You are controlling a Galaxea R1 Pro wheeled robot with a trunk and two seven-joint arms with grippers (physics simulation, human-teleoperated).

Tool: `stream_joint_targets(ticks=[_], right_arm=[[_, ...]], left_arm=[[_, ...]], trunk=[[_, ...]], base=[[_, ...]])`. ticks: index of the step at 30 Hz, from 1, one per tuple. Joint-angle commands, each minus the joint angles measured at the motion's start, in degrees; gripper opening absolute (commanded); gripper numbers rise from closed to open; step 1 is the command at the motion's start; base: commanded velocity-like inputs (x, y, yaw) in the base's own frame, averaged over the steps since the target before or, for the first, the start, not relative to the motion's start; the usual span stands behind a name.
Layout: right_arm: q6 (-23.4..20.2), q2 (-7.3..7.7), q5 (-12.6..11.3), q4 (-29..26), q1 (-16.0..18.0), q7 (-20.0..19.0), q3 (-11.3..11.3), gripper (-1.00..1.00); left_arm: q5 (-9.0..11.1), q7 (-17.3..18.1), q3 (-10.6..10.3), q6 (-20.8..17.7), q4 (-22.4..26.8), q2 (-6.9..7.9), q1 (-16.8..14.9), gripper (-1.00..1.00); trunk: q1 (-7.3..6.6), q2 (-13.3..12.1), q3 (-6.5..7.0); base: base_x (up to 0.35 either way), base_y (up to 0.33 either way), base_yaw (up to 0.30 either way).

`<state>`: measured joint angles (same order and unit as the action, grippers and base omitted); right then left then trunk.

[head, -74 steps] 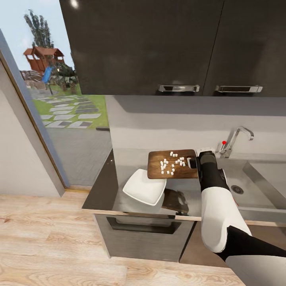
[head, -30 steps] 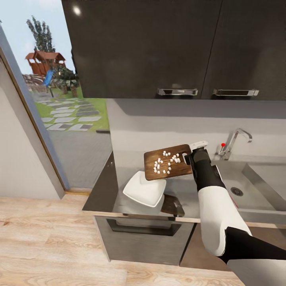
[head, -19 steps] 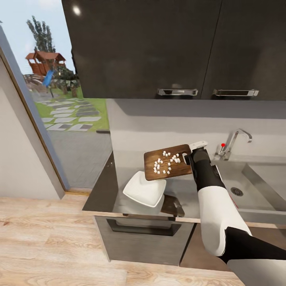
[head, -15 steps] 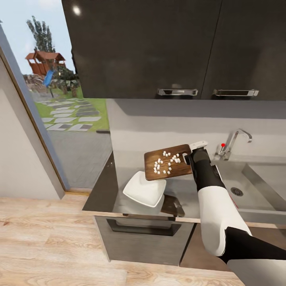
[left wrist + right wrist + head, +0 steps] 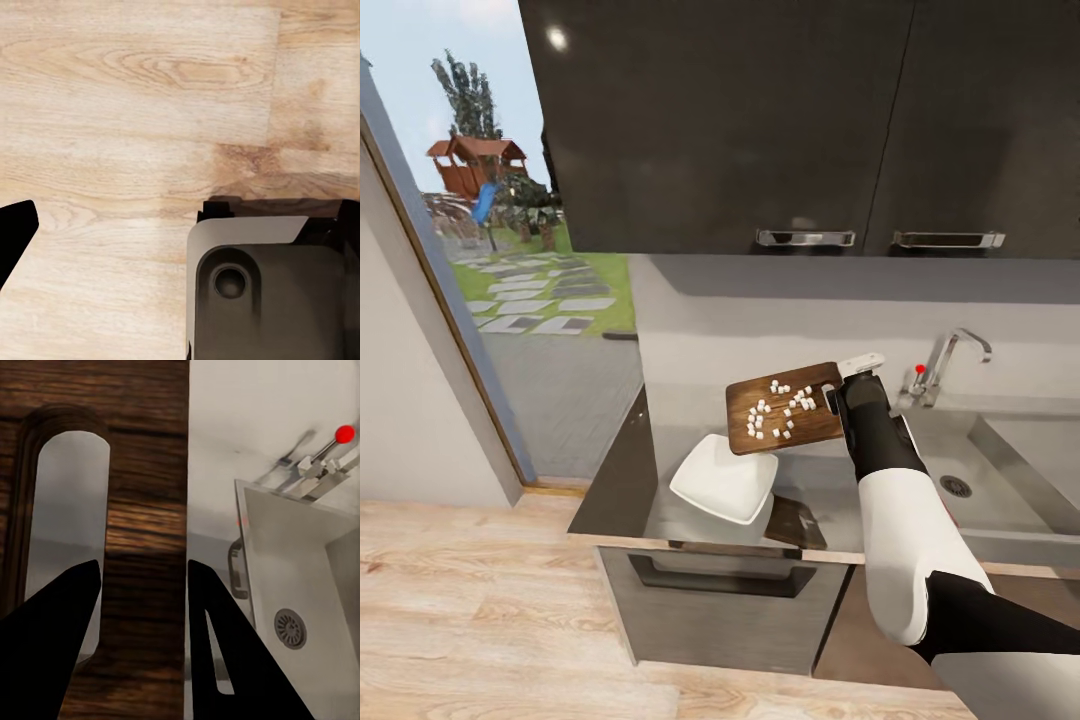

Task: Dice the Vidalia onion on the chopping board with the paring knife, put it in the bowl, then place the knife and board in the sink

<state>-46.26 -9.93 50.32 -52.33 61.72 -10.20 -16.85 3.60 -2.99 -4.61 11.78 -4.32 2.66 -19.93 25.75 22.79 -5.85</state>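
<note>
My right gripper [image 5: 841, 398] is shut on the handle-slot end of the brown chopping board [image 5: 785, 412] and holds it in the air above the grey countertop [image 5: 618, 470]. Several white pieces of diced onion [image 5: 780, 408] lie on the board. The board's low left corner hangs over the far edge of the white square bowl [image 5: 722, 482]. In the right wrist view the dark fingers [image 5: 56, 645] clamp the board [image 5: 146, 510] beside its slot, with the sink [image 5: 296, 559] beyond. The left gripper [image 5: 180, 247] is open over the wooden floor. The paring knife is out of view.
The steel sink [image 5: 985, 470] with its drain [image 5: 956, 486] lies to the right, the faucet [image 5: 952, 358] and red knob [image 5: 920, 368] behind it. Dark wall cabinets [image 5: 760, 120] hang overhead. A glass door [image 5: 510, 250] is at the left.
Since 2.5 s ago the right gripper has tilted the chopping board in the air and shifted it left toward the bowl. Over the last second it has barely moved; the view shifted slightly.
</note>
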Motion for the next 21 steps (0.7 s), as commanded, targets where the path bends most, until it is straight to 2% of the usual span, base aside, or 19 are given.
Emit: stream_joint_targets(ticks=[1,10,16,21], right_arm=[[-0.07,-0.06,0.56,-0.06,0.07,-0.61,-0.2,-1.0],[0.18,-0.06,0.4,0.85,0.07,-0.62,-0.11,-1.0],[0.2,-0.06,0.39,0.91,0.07,-0.61,-0.11,-1.0],[0.2,-0.06,0.39,0.92,0.07,-0.61,-0.11,-1.0]], left_arm=[[0.36,-0.09,-0.48,0.41,-0.25,-0.02,-0.11,1.0],[0.36,-0.09,-0.48,0.39,-0.25,-0.02,-0.11,1.0],[0.36,-0.09,-0.48,0.35,-0.25,-0.02,-0.11,1.0],[0.36,-0.09,-0.48,0.35,-0.25,-0.02,-0.11,1.0]], trunk=[[0.04,0.13,-0.12],[0.04,0.13,-0.1],[0.04,0.13,-0.1],[0.04,0.13,-0.1]], base=[[0.0,0.0,0.0],[0.0,0.007,0.0],[0.0,0.19,0.0],[0.0,0.052,0.0]])
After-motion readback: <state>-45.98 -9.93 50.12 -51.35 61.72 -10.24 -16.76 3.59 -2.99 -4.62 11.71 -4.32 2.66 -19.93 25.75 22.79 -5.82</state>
